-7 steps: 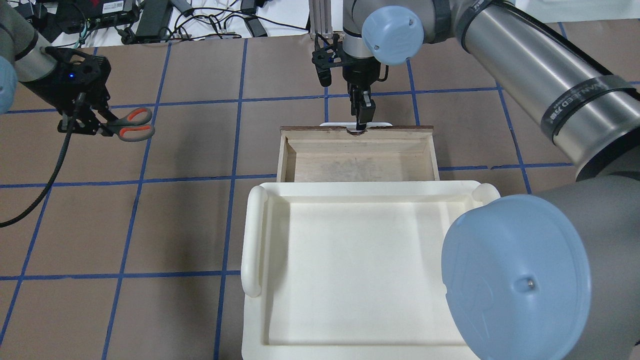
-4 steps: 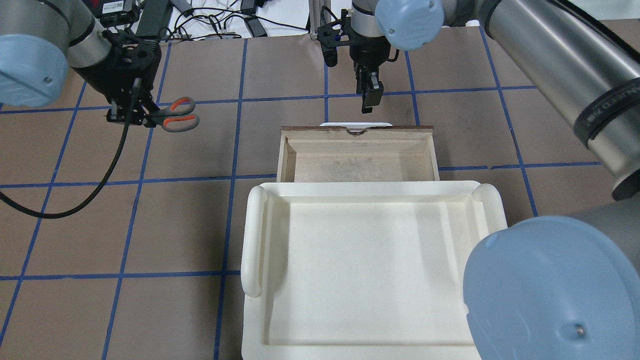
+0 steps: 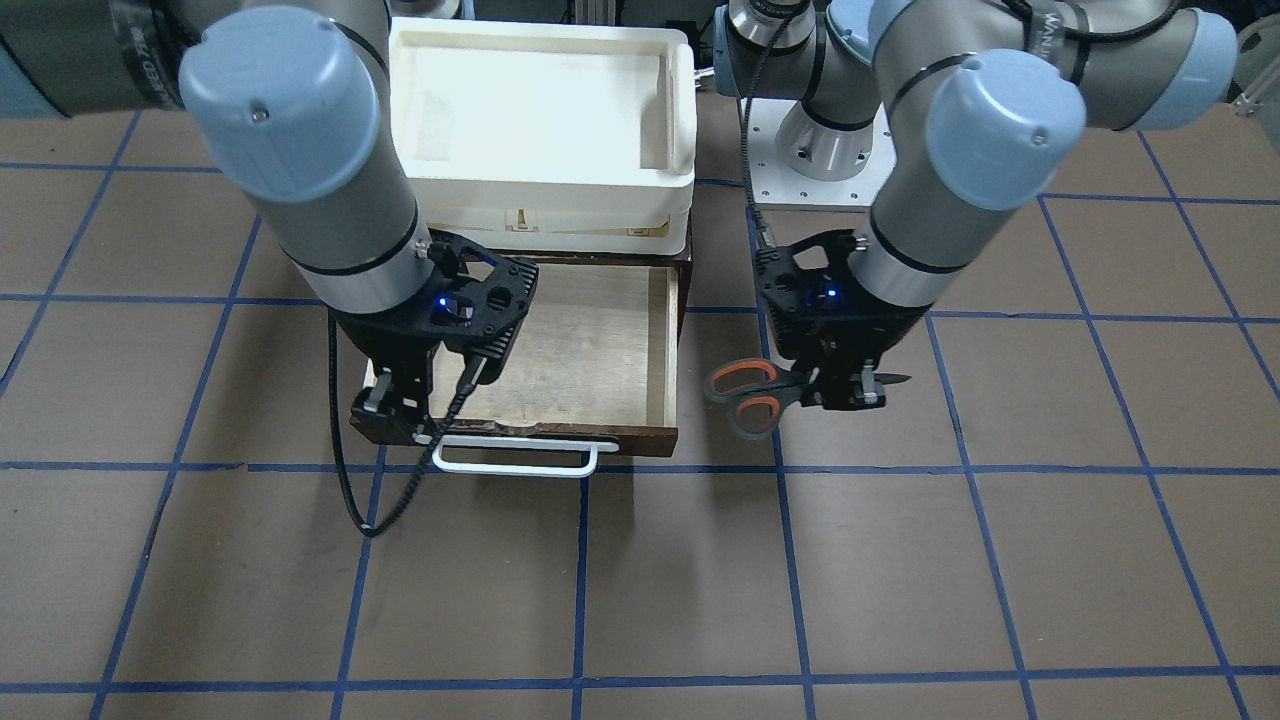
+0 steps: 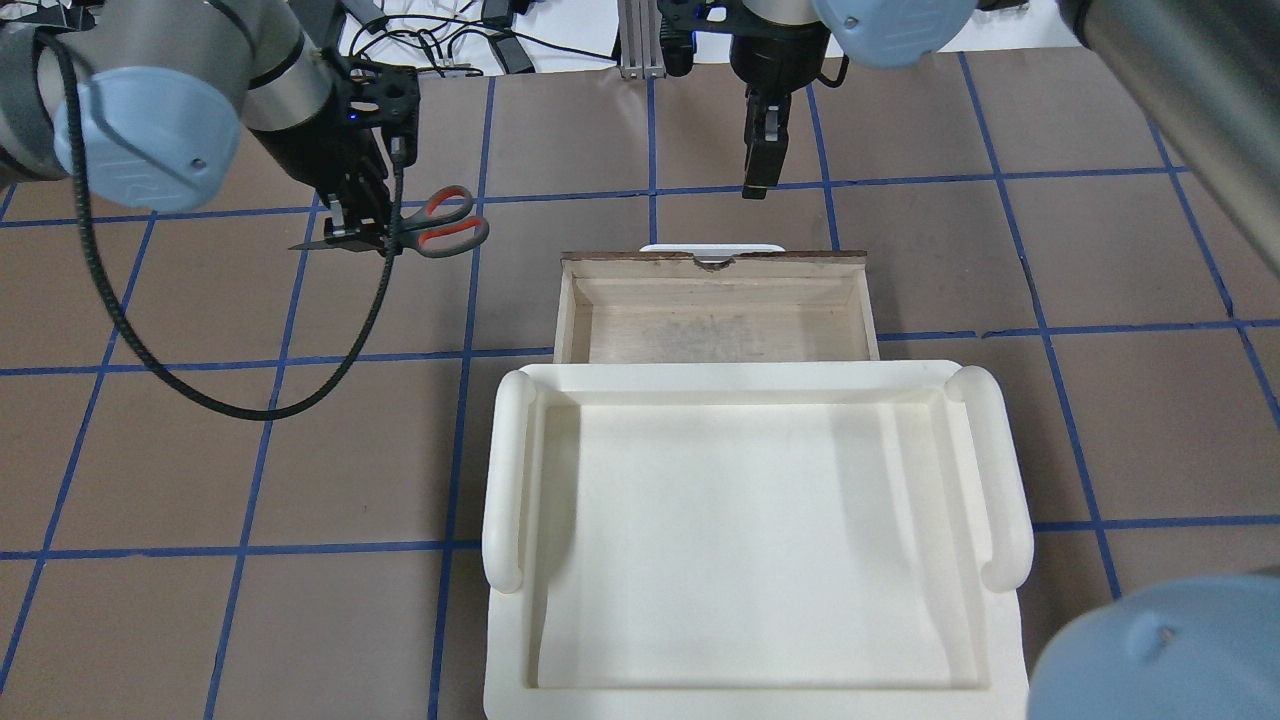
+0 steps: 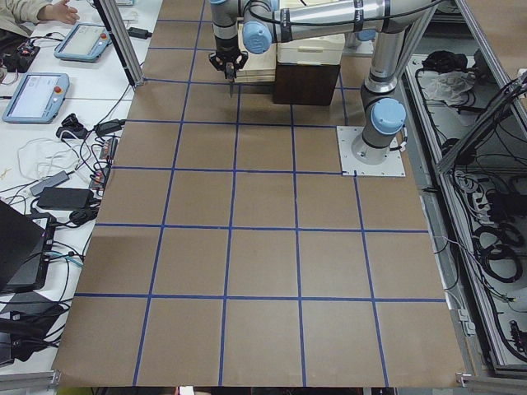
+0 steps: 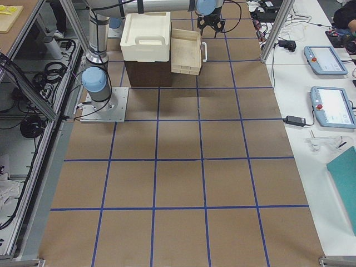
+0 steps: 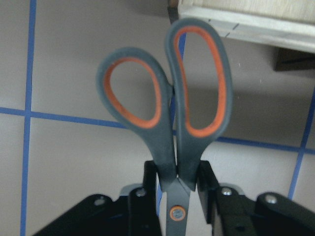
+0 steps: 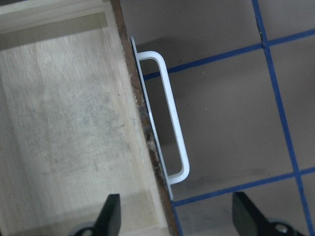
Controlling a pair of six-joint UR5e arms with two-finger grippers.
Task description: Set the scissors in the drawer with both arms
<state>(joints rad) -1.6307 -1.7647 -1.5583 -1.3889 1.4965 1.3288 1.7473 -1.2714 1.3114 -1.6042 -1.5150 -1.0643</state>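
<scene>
The scissors (image 4: 445,225), dark grey with orange-lined loops, are held by the blades in my left gripper (image 4: 352,228), above the table left of the drawer. They also show in the front view (image 3: 745,395) and the left wrist view (image 7: 167,113), loops pointing at the drawer. The dark brown drawer (image 4: 715,262) stands pulled open with a pale, empty interior (image 3: 580,350) and a white bar handle (image 3: 515,462). My right gripper (image 4: 757,170) is open and empty, raised above and just beyond the drawer's front; its wrist view shows the handle (image 8: 170,123) below its spread fingers (image 8: 110,211).
A large white plastic bin (image 4: 510,470) sits on top of the cabinet just behind the open drawer. A black cable (image 4: 200,395) hangs in a loop from my left wrist. The brown table surface has a blue tape grid.
My left arm has carried the scissors to the right, towards the drawer. My right gripper has let go of the white handle and moved up and away from the drawer front.
</scene>
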